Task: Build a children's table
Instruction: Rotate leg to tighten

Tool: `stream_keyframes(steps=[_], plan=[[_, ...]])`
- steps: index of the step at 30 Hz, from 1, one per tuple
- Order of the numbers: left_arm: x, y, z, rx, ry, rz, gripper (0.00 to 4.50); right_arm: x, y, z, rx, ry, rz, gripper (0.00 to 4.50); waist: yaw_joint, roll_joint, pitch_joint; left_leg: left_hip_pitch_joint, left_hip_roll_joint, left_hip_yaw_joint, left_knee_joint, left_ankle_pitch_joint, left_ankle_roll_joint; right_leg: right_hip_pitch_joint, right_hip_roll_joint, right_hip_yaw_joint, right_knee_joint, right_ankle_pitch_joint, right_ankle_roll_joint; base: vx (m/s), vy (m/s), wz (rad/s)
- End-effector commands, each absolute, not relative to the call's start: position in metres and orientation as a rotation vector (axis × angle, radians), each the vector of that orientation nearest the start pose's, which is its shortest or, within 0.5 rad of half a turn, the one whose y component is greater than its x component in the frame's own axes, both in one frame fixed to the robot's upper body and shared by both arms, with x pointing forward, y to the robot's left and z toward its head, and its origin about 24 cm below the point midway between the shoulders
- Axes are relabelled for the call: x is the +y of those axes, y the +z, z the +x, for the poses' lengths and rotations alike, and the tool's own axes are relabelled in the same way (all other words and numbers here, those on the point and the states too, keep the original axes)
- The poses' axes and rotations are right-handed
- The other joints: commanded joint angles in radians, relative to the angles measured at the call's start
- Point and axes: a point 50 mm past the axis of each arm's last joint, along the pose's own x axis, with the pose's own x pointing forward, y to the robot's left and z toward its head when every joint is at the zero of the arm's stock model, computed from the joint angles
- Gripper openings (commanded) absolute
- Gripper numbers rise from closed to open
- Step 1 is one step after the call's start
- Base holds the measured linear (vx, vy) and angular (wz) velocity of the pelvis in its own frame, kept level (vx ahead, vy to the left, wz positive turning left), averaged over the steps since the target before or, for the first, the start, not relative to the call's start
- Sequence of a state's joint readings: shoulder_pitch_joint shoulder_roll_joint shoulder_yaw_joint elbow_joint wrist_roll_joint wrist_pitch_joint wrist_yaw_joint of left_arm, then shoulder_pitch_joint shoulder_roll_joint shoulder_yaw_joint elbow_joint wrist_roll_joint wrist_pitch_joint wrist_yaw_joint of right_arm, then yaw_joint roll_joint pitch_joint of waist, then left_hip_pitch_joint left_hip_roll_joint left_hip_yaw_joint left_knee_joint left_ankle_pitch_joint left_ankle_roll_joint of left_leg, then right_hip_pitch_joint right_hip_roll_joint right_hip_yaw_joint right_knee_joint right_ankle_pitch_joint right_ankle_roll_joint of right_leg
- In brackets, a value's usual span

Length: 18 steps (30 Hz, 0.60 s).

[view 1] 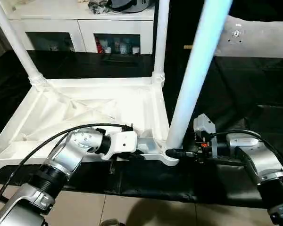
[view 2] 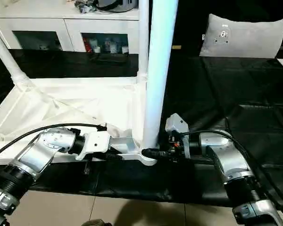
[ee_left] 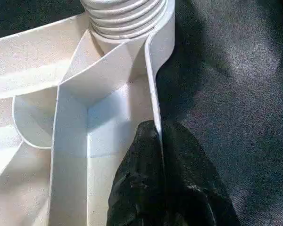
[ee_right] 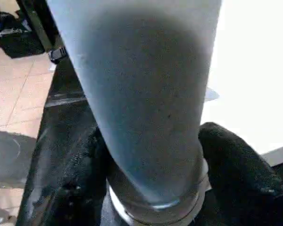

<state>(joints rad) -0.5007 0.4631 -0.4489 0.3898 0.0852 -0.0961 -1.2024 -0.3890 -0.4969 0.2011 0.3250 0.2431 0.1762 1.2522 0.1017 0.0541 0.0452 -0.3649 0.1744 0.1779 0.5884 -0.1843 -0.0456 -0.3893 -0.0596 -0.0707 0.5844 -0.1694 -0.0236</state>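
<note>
Pinching tabletop rim (ee_left: 153, 94) between left fingers (ee_left: 132, 188), right fingers (ee_right: 236, 165) flanking leg (ee_right: 141, 94)

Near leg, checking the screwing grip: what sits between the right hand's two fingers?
The near leg itself, just above its socket collar; a finger flanks each side, as the right wrist view shows.
</note>
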Motion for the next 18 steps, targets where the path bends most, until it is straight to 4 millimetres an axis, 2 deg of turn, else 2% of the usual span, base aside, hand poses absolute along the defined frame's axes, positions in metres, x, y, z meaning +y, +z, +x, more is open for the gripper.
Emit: stream_keyframes(steps=[1,4,7,8,10,11,12,14,15,16,18], plan=[[0.115,0.035,0.275,0.401,-1.634,0.78,0.0,-0.164,0.054,0.282,0.377,1.339,-0.166,2.6,-0.004,-0.008,-0.062,0.012,0.061,-0.021,-0.065,-0.221,0.056,0.041,-0.088,0.047,-0.071,-0.315,-0.182,0.0,0.0,0.0],[0.116,0.034,0.275,0.409,-1.617,0.754,0.0,-0.161,0.052,0.279,0.386,1.333,-0.137,2.6,-0.004,-0.007,-0.063,0.012,0.061,-0.021,-0.065,-0.219,0.055,0.041,-0.087,0.048,-0.07,-0.311,-0.183,0.0,0.0,0.0],[0.113,0.037,0.277,0.399,-1.543,0.64,0.0,-0.154,0.043,0.277,0.433,1.234,-0.047,2.59,-0.003,-0.005,-0.06,0.012,0.061,-0.022,-0.068,-0.22,0.053,0.042,-0.087,0.048,-0.071,-0.318,-0.18,0.0,0.0,0.0],[0.11,0.039,0.278,0.388,-1.507,0.598,0.0,-0.152,0.039,0.277,0.446,1.186,-0.028,2.59,-0.008,-0.007,-0.058,0.012,0.063,-0.022,-0.071,-0.235,0.045,0.041,-0.089,0.048,-0.072,-0.336,-0.182,0.0,0.0,0.0],[0.105,0.042,0.279,0.375,-1.473,0.553,0.0,-0.149,0.034,0.277,0.469,1.116,0.002,2.59,-0.019,-0.006,-0.048,0.02,0.057,-0.024,-0.076,-0.306,0.026,0.035,-0.087,0.045,-0.084,-0.442,-0.163,0.0,0.0,0.0],[0.103,0.042,0.279,0.371,-1.469,0.542,0.0,-0.148,0.032,0.278,0.474,1.097,0.012,2.59,-0.027,-0.007,-0.045,0.024,0.052,-0.028,-0.076,-0.348,0.013,0.035,-0.089,0.042,-0.093,-0.535,-0.132,0.0,0.0,0.0],[0.099,0.043,0.277,0.367,-1.469,0.521,0.0,-0.145,0.031,0.278,0.465,1.074,0.033,2.58,-0.033,-0.002,-0.042,0.031,0.049,-0.031,-0.075,-0.383,0.004,0.028,-0.091,0.04,-0.103,-0.613,-0.103,0.0,0.0,0.0],[0.094,0.044,0.274,0.364,-1.473,0.501,0.0,-0.142,0.029,0.279,0.465,1.041,0.061,2.58,-0.043,-0.005,-0.041,0.036,0.047,-0.034,-0.073,-0.408,-0.003,0.024,-0.092,0.038,-0.111,-0.654,-0.085,0.0,0.0,0.0],[0.09,0.045,0.273,0.362,-1.468,0.488,0.0,-0.139,0.027,0.28,0.47,1.015,0.075,2.57,-0.056,0.001,-0.039,0.036,0.046,-0.04,-0.076,-0.442,-0.006,0.022,-0.088,0.031,-0.118,-0.678,-0.065,0.0,0.0,0.0],[0.086,0.045,0.272,0.357,-1.442,0.481,0.0,-0.135,0.025,0.282,0.477,0.979,0.083,2.56,-0.067,0.003,-0.039,0.033,0.048,-0.043,-0.08,-0.464,-0.009,0.025,-0.087,0.028,-0.117,-0.667,-0.061,0.0,0.0,0.0],[0.077,0.048,0.276,0.345,-1.339,0.472,0.0,-0.127,0.021,0.285,0.495,0.883,0.102,2.55,-0.083,0.002,-0.036,0.033,0.045,-0.047,-0.08,-0.497,-0.016,0.021,-0.086,0.023,-0.121,-0.682,-0.053,0.0,0.0,0.0]])
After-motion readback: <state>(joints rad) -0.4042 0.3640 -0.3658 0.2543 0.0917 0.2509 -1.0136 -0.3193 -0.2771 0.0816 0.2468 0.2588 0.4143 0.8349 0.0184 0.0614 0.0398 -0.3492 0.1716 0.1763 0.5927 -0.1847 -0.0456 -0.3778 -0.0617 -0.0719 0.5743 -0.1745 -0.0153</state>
